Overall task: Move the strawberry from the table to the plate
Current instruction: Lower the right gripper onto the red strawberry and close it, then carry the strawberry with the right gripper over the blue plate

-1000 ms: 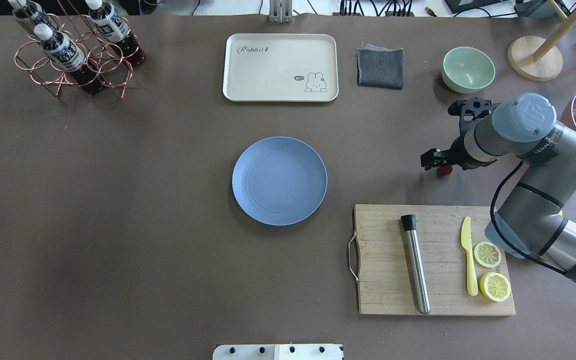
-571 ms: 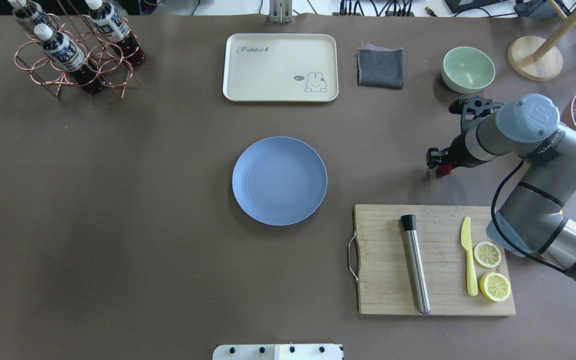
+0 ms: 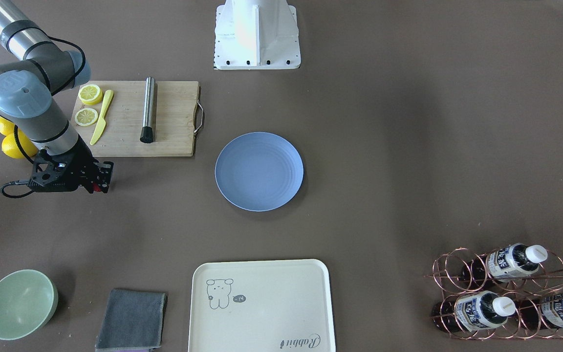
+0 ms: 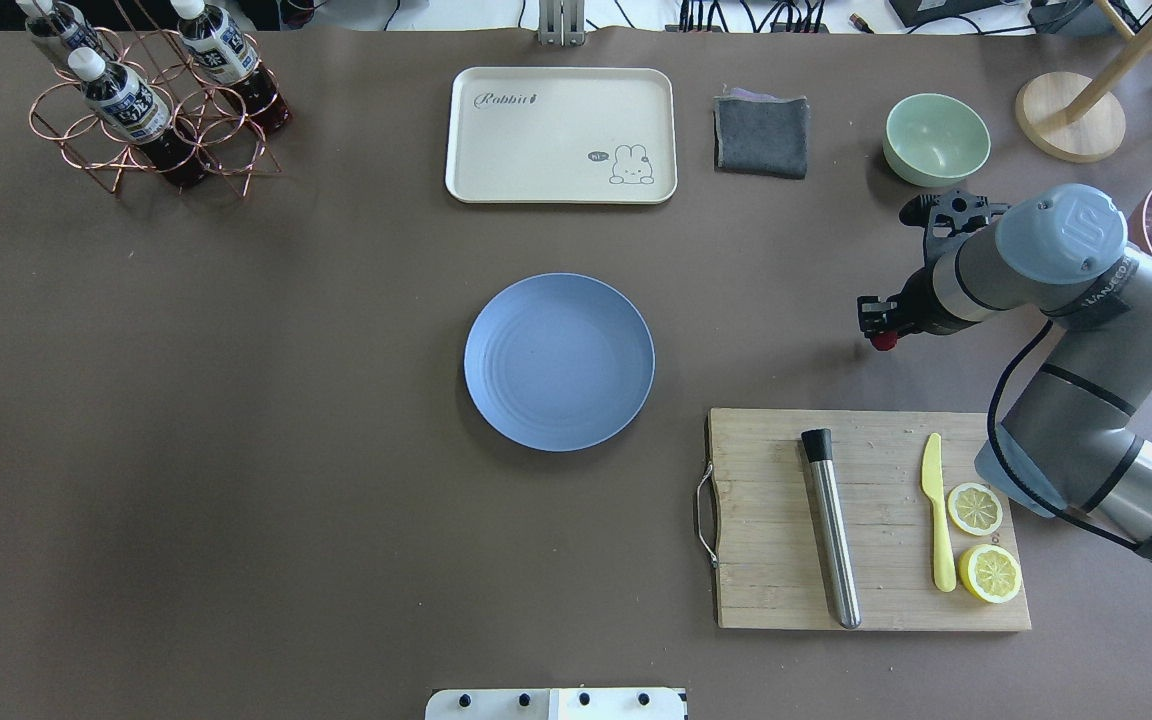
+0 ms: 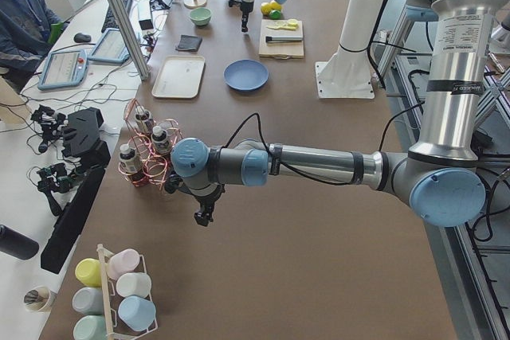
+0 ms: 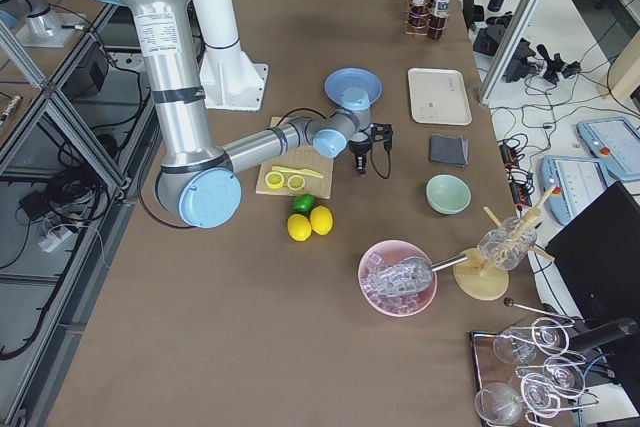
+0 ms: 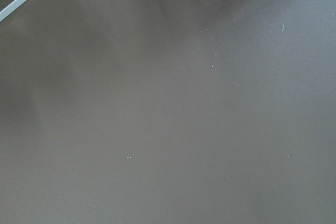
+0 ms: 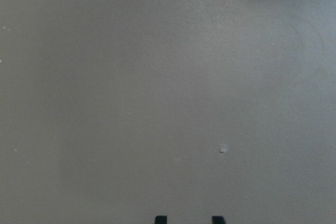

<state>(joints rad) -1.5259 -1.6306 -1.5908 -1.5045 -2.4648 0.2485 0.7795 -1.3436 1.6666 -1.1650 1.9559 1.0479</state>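
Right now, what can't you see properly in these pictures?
Strawberry: overhead view, mostly hidden under the right gripper; only a red speck shows.
Right gripper's grip: right wrist view cuts its fingertips at the bottom edge.
Left gripper: exterior left view, too small to judge.
Whole lemons: front-facing view, partly behind the right arm.

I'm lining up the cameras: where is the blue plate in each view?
Front-facing: plate, centre.
Overhead: plate, centre.
Exterior left: plate, upper middle.
Exterior right: plate, upper middle.
Left wrist: not in it.
Right wrist: not in it.
Shared landmark: wooden cutting board, next to the plate on the robot's right side.
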